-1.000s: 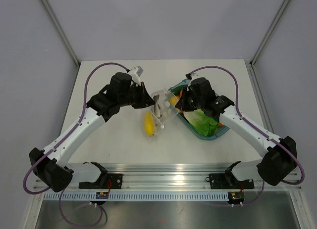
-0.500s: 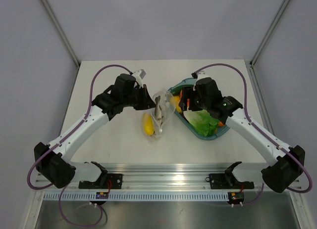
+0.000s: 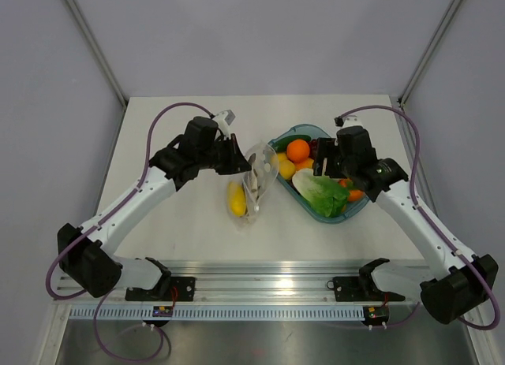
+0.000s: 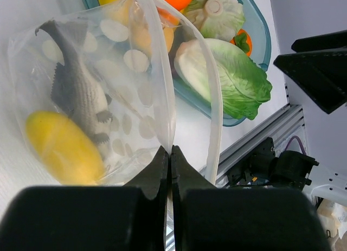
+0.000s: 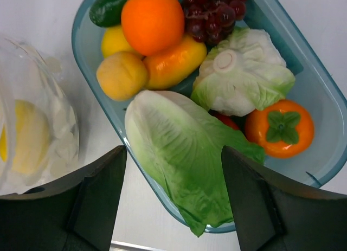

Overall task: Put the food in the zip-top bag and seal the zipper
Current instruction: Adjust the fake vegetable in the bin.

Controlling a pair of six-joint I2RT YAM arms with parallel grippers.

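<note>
**A:** What has the left gripper got?

**B:** It is pinched tight on the rim of the zip-top bag, low centre of its wrist view. The bag fills the left half of the frame, mouth parted, with the yellow lemon and grey piece inside.

**A:** And the right gripper?

**B:** Its fingers are spread wide, holding nothing, above the lettuce in the teal tray. The orange, grapes and cucumber sit along that frame's top. The bag shows at its left edge.

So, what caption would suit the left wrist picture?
Left gripper pinching the clear bag open, lemon and grey fish inside, lettuce lying in the teal tray.
</note>
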